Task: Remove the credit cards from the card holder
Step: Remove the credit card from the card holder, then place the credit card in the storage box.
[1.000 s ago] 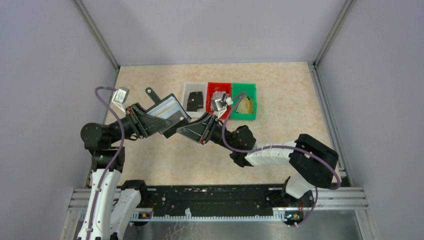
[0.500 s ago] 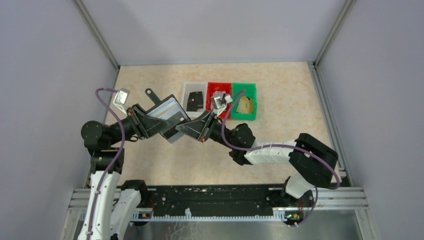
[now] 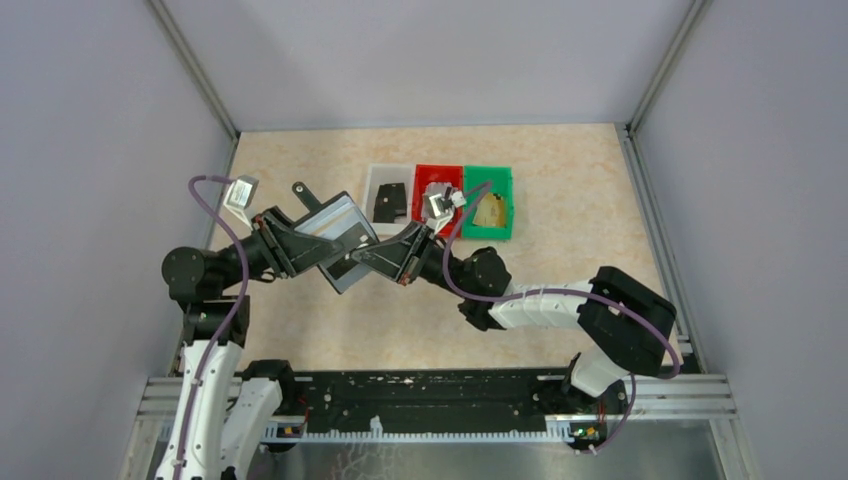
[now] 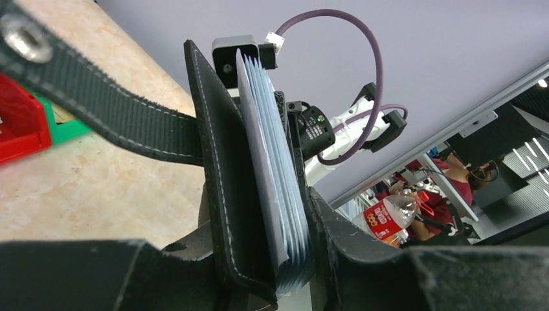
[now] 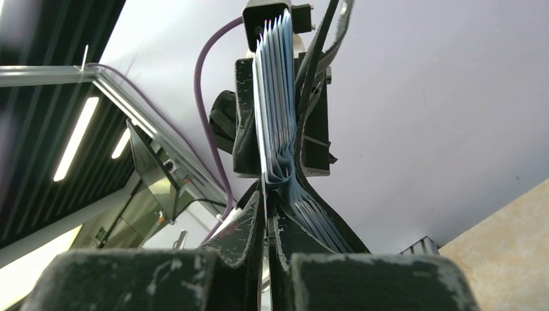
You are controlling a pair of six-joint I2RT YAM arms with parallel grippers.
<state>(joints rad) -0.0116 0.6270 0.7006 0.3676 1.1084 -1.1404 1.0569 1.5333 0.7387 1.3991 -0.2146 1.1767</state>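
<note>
Card holder (image 3: 338, 222) held aloft in left gripper (image 4: 272, 275); right gripper (image 5: 267, 236) pinched shut on it

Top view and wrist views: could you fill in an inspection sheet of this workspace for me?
Surface: beige marbled table, no spills seen.
Job's things: card holder held aloft between both arms, pale panels fanned; gold-tan card in green bin.
Clutter: white bin with a black item; red bin.
Grippers: left gripper clamps the holder; right gripper shut on a thin pale sheet, part of the holder.
Cables: purple cables loop free.
Surroundings: grey walls; people beyond.
</note>
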